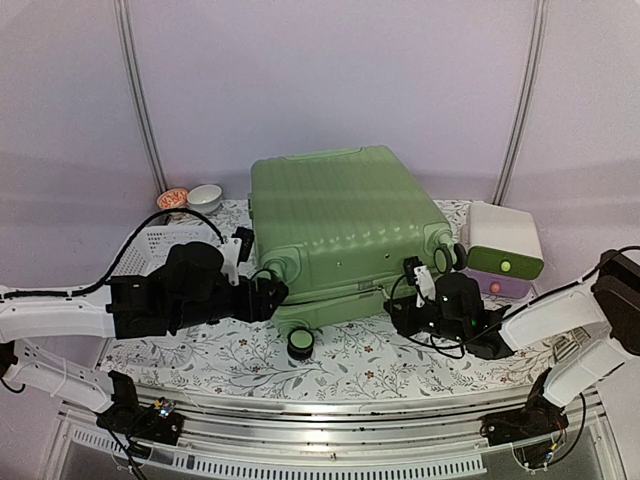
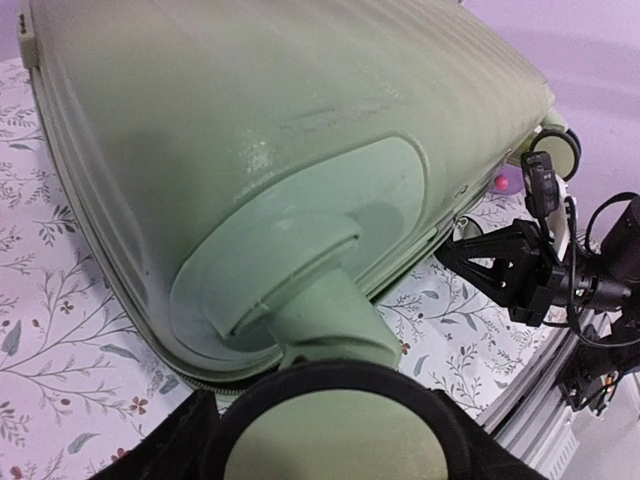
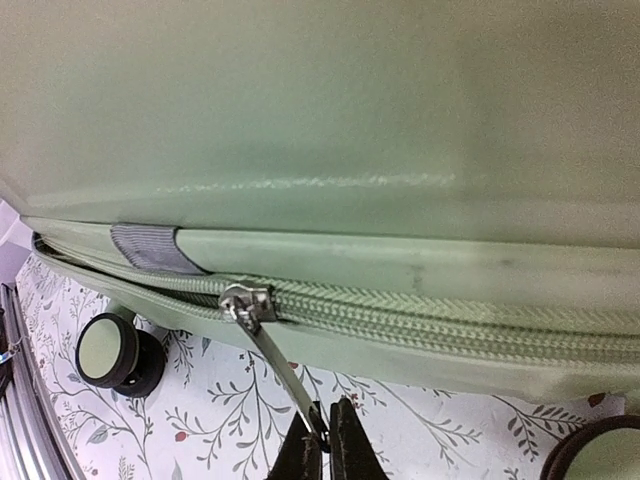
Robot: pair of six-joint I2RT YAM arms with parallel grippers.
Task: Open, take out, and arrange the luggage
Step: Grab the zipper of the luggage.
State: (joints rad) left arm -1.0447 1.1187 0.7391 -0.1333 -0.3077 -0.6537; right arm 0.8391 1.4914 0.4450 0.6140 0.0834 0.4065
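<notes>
Right gripper [image 3: 322,440] pinches one luggage [image 3: 320,100] zipper pull [image 3: 285,375]; left gripper [image 1: 272,294] straddles one wheel [image 2: 332,425], grip unclear.

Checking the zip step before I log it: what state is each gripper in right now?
Left gripper: jaws wide around a wheel of the luggage; whether it grips cannot be told.
Right gripper: shut on the zipper pull.

Right fingers [image 3: 300,458] together, left fingers [image 2: 178,452] wide apart.
</notes>
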